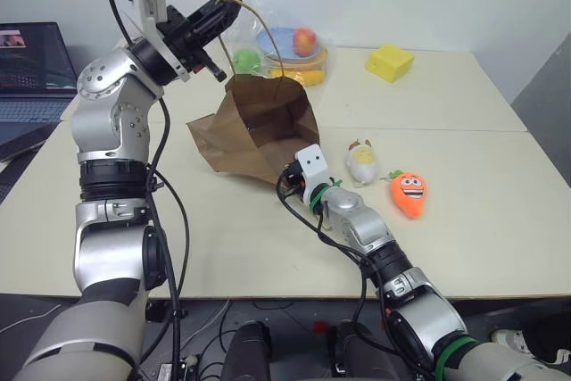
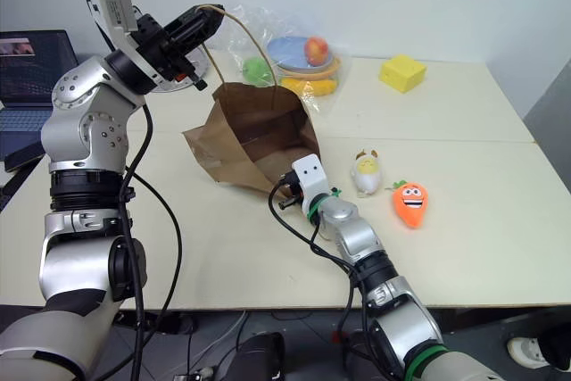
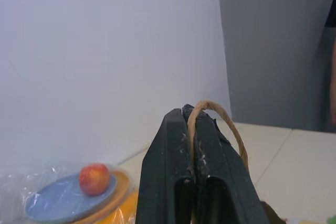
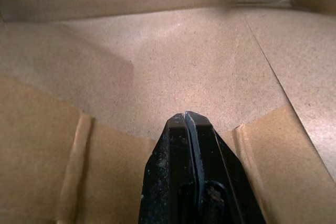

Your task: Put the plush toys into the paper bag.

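Note:
The brown paper bag [image 1: 254, 131] lies tilted on the table with its mouth facing me. My left gripper [image 1: 227, 8] is raised above it, shut on the bag's twisted paper handle [image 3: 227, 124], which loops up from the rim. My right gripper [image 4: 188, 116] is shut with nothing between its fingers, and it reaches into the bag's mouth, over the bare paper floor. Two plush toys lie on the table to the right of the bag: a white-cream one [image 1: 361, 162] and an orange carrot [image 1: 409, 194] with a cartoon face.
A clear plastic bag [image 1: 285, 46] with plates and fruit sits behind the paper bag. A yellow foam block [image 1: 390, 62] rests at the back right. An open laptop [image 1: 31, 69] stands off the table's left side.

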`<state>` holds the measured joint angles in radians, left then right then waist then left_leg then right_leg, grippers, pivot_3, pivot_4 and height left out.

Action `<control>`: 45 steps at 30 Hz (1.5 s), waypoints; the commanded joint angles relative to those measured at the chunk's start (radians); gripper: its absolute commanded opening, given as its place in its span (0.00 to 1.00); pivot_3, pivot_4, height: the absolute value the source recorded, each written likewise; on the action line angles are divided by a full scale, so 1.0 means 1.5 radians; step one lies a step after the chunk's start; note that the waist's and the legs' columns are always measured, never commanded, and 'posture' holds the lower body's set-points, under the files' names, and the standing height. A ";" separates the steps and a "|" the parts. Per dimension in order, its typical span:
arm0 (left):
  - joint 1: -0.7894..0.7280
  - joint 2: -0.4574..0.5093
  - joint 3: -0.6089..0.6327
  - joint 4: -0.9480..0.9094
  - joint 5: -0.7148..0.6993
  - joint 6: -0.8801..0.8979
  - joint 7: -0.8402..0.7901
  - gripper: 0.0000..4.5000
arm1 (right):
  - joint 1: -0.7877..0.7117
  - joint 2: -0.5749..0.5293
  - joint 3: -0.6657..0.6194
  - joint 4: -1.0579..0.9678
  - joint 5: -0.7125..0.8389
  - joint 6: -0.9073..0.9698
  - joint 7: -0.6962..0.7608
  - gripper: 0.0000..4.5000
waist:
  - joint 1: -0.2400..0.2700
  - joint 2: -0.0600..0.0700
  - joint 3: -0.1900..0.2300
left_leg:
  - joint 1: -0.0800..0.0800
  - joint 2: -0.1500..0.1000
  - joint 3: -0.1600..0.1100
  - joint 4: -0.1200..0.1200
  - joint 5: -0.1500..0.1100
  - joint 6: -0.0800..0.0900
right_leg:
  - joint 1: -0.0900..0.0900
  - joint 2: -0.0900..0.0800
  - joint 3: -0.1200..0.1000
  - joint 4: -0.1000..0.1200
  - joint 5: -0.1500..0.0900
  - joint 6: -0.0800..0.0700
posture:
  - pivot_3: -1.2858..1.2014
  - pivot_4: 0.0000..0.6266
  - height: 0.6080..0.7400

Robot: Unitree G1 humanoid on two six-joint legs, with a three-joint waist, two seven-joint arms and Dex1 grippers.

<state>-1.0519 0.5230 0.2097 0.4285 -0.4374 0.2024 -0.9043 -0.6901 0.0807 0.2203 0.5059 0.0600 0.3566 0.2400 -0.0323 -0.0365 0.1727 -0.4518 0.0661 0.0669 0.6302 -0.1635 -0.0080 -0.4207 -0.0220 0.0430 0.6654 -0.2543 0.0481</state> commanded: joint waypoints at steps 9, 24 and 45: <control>-0.007 0.014 0.023 -0.050 -0.023 -0.021 0.009 0.00 | -0.006 -0.011 -0.017 0.008 -0.017 0.010 -0.005 0.01 | 0.000 0.000 0.000 | 0.000 0.000 0.000 0.000 0.000 0.000 | 0.000 0.000 0.000 0.000 0.000 0.000 | 0.52 0.24 1.00; 0.117 0.010 -0.065 -0.128 -0.006 0.028 -0.057 0.00 | 0.023 -0.019 -0.025 -0.180 0.037 -0.023 0.099 0.01 | 0.001 0.000 0.000 | 0.000 0.000 0.000 0.000 0.000 0.000 | 0.000 0.000 0.000 0.000 0.000 0.000 | 0.52 0.24 1.00; 0.117 0.005 -0.083 -0.127 -0.002 0.043 -0.079 0.00 | 0.279 -0.261 -0.264 -0.781 0.165 0.289 0.002 0.34 | 0.007 0.000 0.000 | 0.000 -0.001 0.000 0.000 0.000 0.000 | 0.001 -0.001 -0.001 -0.001 -0.001 -0.001 | 0.52 0.24 1.00</control>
<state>-0.8650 0.5251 0.0805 0.2718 -0.4371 0.2755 -1.0157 -0.2819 -0.2977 -0.1469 -0.6112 0.3412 0.7891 0.2748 -0.0214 -0.0367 0.1726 -0.4523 0.0646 0.0678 0.6297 -0.1635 -0.0083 -0.4199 -0.0245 0.0428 0.6630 -0.2557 0.0457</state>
